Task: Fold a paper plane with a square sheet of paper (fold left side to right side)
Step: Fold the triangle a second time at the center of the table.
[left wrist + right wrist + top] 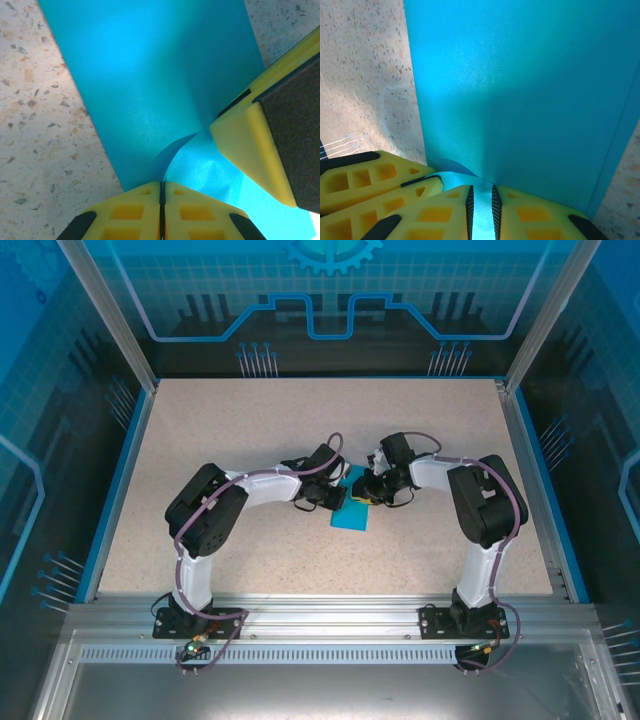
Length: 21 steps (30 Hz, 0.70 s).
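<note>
Our left tool [161,200] is closed at the thin bright blue sheet of paper [352,520] around the middle of its length and our right tool is parted over it; the sheet is already a narrow strip, so we judge the fold nearly done.

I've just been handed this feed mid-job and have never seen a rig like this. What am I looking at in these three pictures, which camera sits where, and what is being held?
These are two robot arms bolted side by side at the near edge of a speckled table. The top external view looks down from above and behind. It shows the left arm on the left and the right arm on the right, meeting mid-table over a sheet of blue paper. The other two views come from cameras on the wrists, each looking past its own yellow pincer. The left pincer is shut, with a raised flap of the paper curling into it. The right pincer is nearly shut, with blue paper showing in its slit. Only the left one seems to pinch the raised edge, while the rest of the paper lies flat.
</note>
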Tool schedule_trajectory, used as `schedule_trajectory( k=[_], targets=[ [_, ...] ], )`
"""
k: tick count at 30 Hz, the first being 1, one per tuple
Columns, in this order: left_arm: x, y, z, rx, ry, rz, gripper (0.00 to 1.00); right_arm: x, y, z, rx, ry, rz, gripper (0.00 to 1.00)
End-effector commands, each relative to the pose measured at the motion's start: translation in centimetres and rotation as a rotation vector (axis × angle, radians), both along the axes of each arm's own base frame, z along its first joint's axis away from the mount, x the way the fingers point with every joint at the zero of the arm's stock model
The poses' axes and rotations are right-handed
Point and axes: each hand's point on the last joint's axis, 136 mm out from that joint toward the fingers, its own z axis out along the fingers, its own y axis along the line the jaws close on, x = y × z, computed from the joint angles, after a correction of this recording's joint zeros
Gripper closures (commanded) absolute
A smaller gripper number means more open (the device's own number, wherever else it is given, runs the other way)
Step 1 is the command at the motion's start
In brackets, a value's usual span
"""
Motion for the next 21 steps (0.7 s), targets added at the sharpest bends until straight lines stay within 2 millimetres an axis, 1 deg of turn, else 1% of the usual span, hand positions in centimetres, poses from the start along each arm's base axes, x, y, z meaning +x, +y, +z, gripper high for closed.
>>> schedule_trajectory(
  k=[1,3,6,10,15,18,21],
  targets=[
    [0.5,1.1,-0.5,0.061,-0.005,0.014,0.86,-1.2,-1.3,-2.0,-0.092,0.058,0.001,0.79],
    [0.6,1.2,0.1,0.058,-0.015,0.017,0.81,-1.4,-1.4,-2.3,-0.098,0.066,-0.002,0.79],
    [0.4,1.4,1.3,0.054,-0.032,0.018,0.76,-1.4,-1.5,-2.6,-0.099,0.072,-0.003,0.79],
    [0.1,1.7,3.9,0.023,-0.064,0.023,0.68,-1.4,-1.4,-2.7,-0.095,0.073,-0.003,0.79],
    [-1.4,2.0,6.8,-0.052,-0.081,0.033,0.55,-1.4,-1.3,-2.8,-0.087,0.073,-0.005,0.79],
    [-2.9,1.1,7.8,-0.159,-0.051,0.016,0.53,-1.4,-1.3,-2.7,-0.083,0.072,-0.005,0.79],
    [-4.6,-0.6,7.9,-0.285,0.014,-0.023,0.53,-1.4,-1.3,-2.8,-0.083,0.073,-0.005,0.79]
  ],
)
